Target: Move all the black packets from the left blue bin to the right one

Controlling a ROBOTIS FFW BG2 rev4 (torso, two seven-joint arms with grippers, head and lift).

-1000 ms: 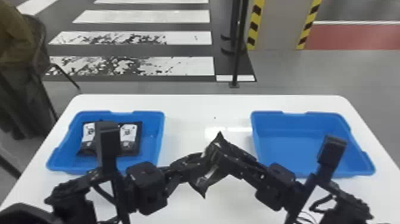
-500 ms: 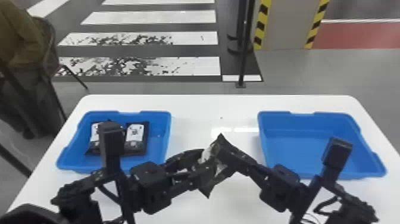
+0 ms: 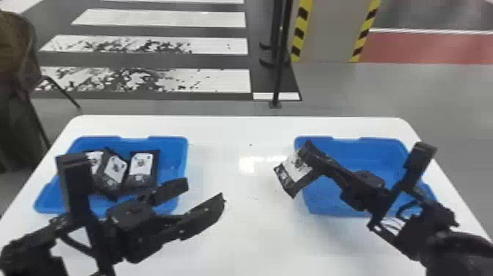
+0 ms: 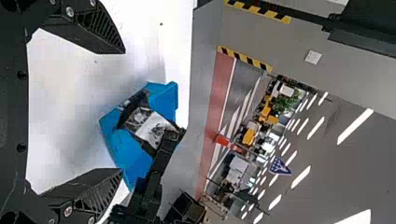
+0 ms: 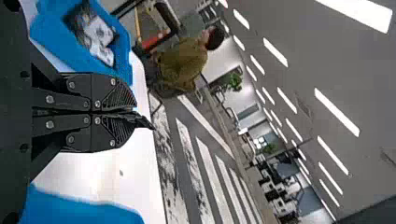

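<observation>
Left pincer (image 3: 205,191): one, spread and empty, hovering over the worktop (image 3: 242,227) beside the left blue bin (image 3: 172,144).

Right pincer (image 5: 132,112): one, pressed together, pinching one black packet (image 3: 293,167) by its edge; the packet is hanging tilted at the left side of the right blue bin (image 3: 381,154), partly overlapping its rim in the head view.

Remaining stock: three packets, (image 3: 141,169) (image 3: 113,170) (image 3: 94,159), lying close together in the left bin, the leftmost partly hidden by the left arm.

Latest change: the two pincers are no longer meeting around the packet mid-worktop; the right one is now carrying it alone towards its bin.

Bearing on the task: the handover is apparently succeeding, and the left pincer is becoming free for another pick. The right one is probably needing to move further inward before letting go; releasing here is risking a drop outside the rim.
</observation>
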